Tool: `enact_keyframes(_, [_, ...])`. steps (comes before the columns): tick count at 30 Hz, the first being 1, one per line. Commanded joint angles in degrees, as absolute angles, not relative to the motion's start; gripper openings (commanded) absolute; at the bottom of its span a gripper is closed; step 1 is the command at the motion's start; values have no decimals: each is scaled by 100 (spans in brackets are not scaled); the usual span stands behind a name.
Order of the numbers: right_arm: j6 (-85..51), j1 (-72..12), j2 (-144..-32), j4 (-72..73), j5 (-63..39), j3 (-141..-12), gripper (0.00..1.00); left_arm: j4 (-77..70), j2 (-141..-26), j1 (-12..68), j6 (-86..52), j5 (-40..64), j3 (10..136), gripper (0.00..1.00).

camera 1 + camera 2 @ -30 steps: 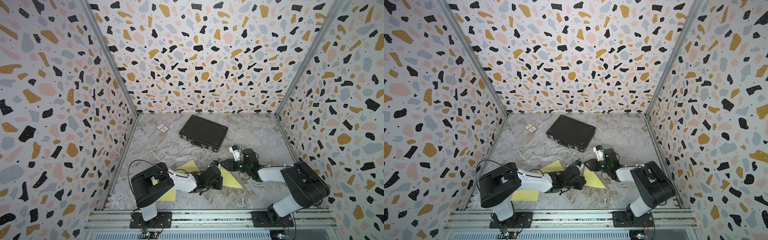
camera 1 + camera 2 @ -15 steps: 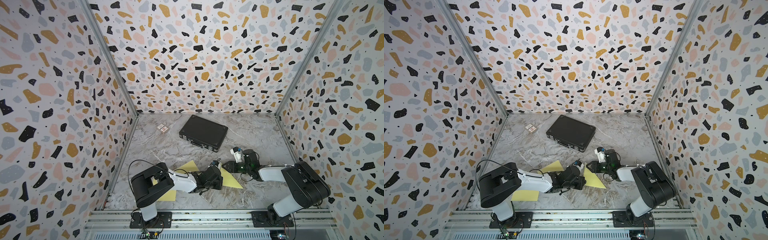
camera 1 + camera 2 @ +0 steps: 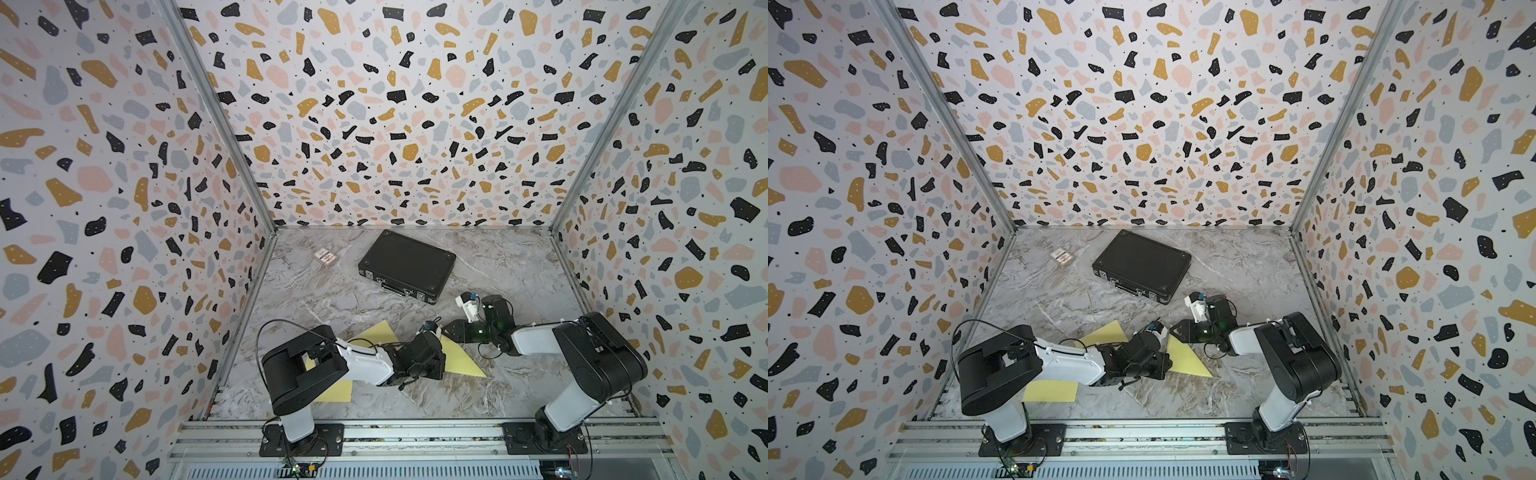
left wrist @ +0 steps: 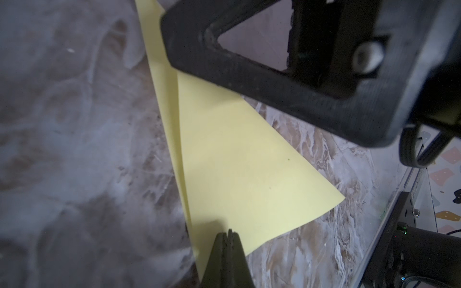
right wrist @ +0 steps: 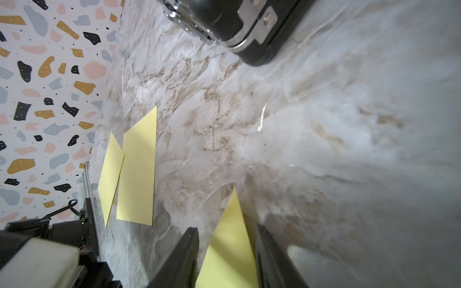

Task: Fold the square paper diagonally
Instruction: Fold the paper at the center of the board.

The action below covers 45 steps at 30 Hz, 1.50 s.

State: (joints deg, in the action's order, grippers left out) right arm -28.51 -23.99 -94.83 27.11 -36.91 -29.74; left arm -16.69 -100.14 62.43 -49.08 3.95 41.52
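The left pincer (image 4: 229,237), closed tight, rests on the folded yellow paper (image 4: 249,162); the right pincer (image 5: 225,228) stands open astride its far corner.

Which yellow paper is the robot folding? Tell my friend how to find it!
Find the black case at the back of the marble table, then come forward to the shut left gripper and the open right gripper. The paper lies under both. Unlike the four-sided yellow sheets farther left, it is a pointed triangle with doubled layers.
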Motion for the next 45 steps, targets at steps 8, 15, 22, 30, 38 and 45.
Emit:
enact_keyframes(8, [-3112,-2398,-9675,2789,-4373,-2848,39,35,-10399,6313,-4860,360,3718,0])
enact_keyframes(15, [-2900,-2399,-9224,1253,-3439,-3019,45,1,-10398,6313,-4852,354,3709,0])
enact_keyframes(22, [-2929,-2399,-8618,-207,-2590,-3198,49,0,-10433,6313,-4812,352,3726,0])
enact_keyframes(30, [-3487,-2396,-7707,-902,-2639,-2827,53,-60,-10509,6320,-4730,440,3753,0])
enact_keyframes(38, [-4052,-2403,-5953,-1471,-2620,-2139,55,-87,-10606,6326,-4619,509,3788,0])
enact_keyframes(45, [-4749,-2402,-5207,-993,-3139,-1368,59,-131,-10615,6324,-4509,515,3744,0])
